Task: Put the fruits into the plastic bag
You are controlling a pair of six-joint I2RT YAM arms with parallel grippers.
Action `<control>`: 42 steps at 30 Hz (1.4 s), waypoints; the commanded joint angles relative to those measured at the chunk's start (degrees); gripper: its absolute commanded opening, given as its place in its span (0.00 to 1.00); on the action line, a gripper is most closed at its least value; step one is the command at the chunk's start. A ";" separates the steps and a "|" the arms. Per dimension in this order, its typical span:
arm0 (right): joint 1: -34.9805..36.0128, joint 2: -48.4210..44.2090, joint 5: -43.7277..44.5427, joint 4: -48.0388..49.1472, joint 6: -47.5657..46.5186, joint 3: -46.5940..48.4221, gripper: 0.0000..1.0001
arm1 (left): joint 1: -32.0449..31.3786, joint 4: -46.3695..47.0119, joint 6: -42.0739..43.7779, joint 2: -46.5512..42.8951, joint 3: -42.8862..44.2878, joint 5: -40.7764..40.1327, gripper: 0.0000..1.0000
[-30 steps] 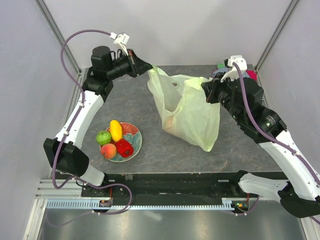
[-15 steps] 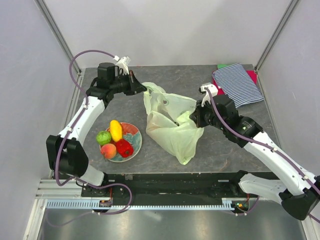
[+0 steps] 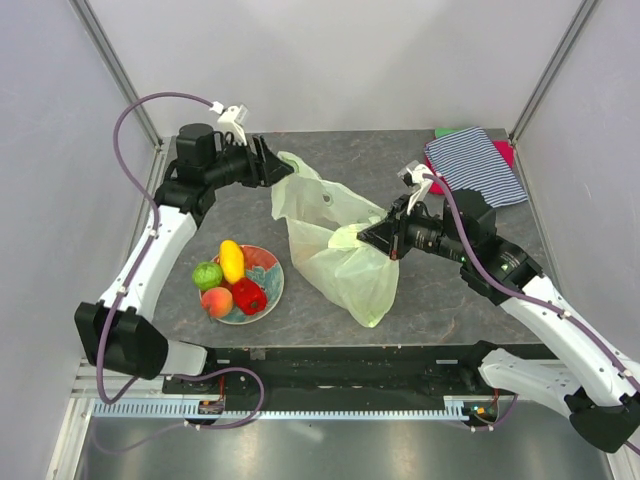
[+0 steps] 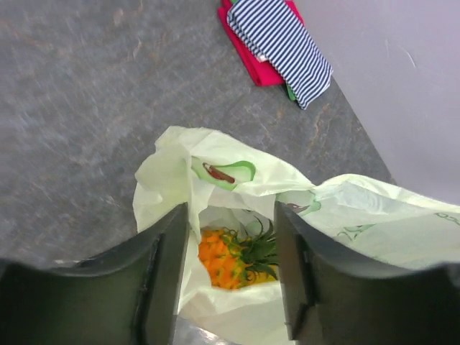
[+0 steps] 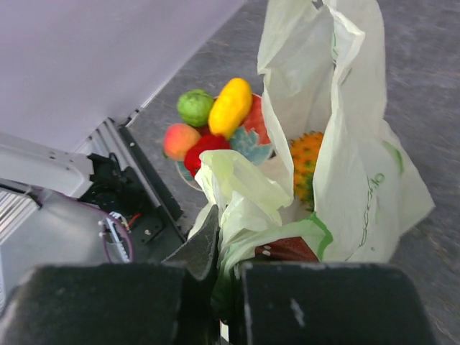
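The plastic bag (image 3: 340,262) sits slumped near the middle of the table (image 3: 440,295), pale green and crinkled, its mouth pulled wide between the two arms; inside it lies the orange pineapple (image 4: 224,263), its green leaves showing through the opening in the left wrist view, and it shows again as an orange shape through the opening in the right wrist view. The other fruits are outside the bag, grouped on a plate (image 3: 270,287) near the table's front left, beside the bag but apart from it: a yellow lemon (image 3: 232,260), a green apple (image 3: 207,275), a peach (image 3: 216,301) and a red pepper-like piece (image 3: 248,296), all touching one another.

The left claw (image 3: 276,166) is at the bag's far left rim with its fingers apart; in its own camera the rim and a loop handle lie between the two dark fingers, which stand apart, so nothing is pinched there. The right claw (image 3: 374,238) is at the bag's right rim, fingers together and clamped on a bunched fold of the plastic, which holds that side of the mouth up.

At the far right corner of the table a striped cloth (image 3: 475,166) lies folded on a red piece, well apart from the bag.
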 commanded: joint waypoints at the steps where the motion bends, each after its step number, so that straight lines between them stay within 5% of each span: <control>1: 0.01 0.28 -9.06 6.37 1.72 1.90 0.00 | 0.12 3.02 0.77 -6.53 -0.59 -3.71 0.84; 2: -0.07 0.28 -10.38 7.07 1.81 1.90 0.00 | 0.12 3.19 0.86 -7.69 -1.12 -4.86 0.86; 3: 0.01 0.19 -11.09 7.43 1.99 1.99 0.00 | 0.12 3.37 0.94 -9.26 -2.25 -6.09 0.99; 12: 0.01 0.19 -10.84 8.75 2.34 0.85 0.00 | 0.21 -1.89 1.12 -26.05 -16.56 -31.30 0.99; 16: 0.01 0.63 -10.74 9.28 2.52 0.15 0.00 | 0.21 -8.65 1.13 -27.04 -21.51 -45.80 0.99; 26: 0.01 -0.16 -9.34 8.05 0.93 -0.21 0.00 | 3.37 -14.65 0.07 -18.86 -23.79 -45.83 0.98; 32: 0.01 -0.34 -9.25 8.49 0.85 -0.12 0.00 | 3.37 -13.95 -2.30 -10.87 -23.98 -41.70 0.89; 42: 0.01 -1.21 -9.08 8.40 0.94 -0.12 0.00 | 3.46 -10.25 -2.84 -1.64 -23.89 -43.11 0.89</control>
